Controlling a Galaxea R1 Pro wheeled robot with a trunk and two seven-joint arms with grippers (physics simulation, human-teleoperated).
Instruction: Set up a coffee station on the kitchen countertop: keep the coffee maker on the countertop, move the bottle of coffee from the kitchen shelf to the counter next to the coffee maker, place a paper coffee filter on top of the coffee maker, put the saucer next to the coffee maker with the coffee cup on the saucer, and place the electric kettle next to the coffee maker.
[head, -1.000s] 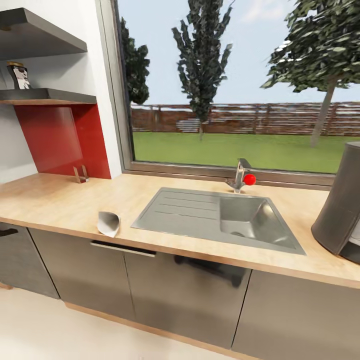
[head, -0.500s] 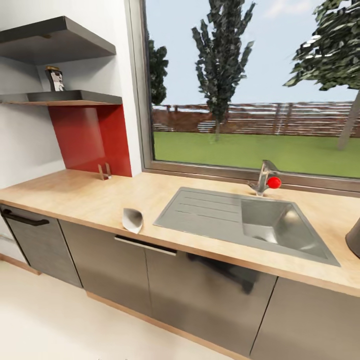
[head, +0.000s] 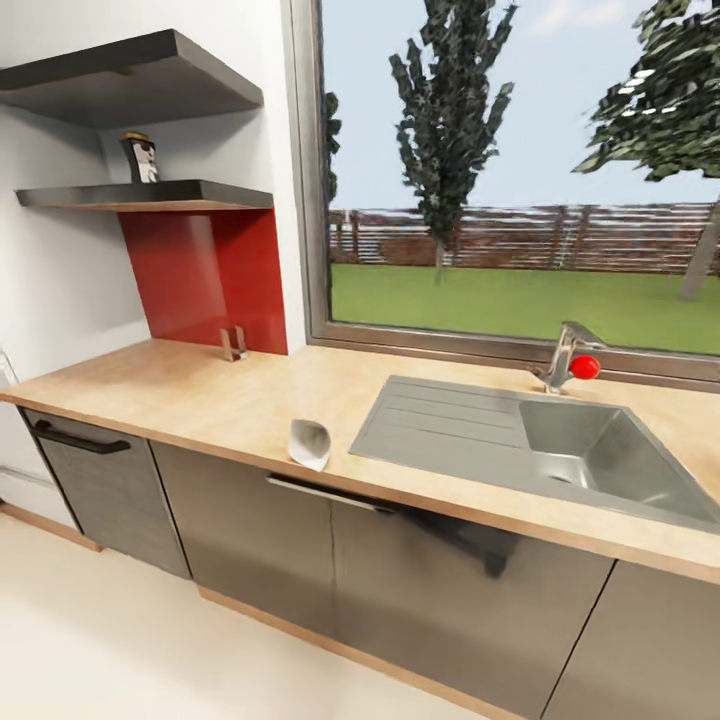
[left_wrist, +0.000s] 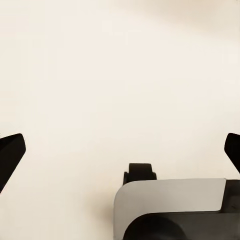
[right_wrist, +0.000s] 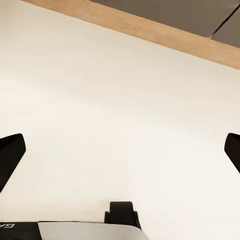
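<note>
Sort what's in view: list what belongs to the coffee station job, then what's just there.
Job things:
- bottle of coffee, on the lower shelf
- paper coffee filter, near the countertop front edge

Just there:
- sink
- faucet
- small metal stand by the red panel

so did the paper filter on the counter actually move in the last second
No. The paper filter sits at the same spot beside the sink drainboard near the countertop front edge; the whole picture shifted, so the camera moved.
</note>
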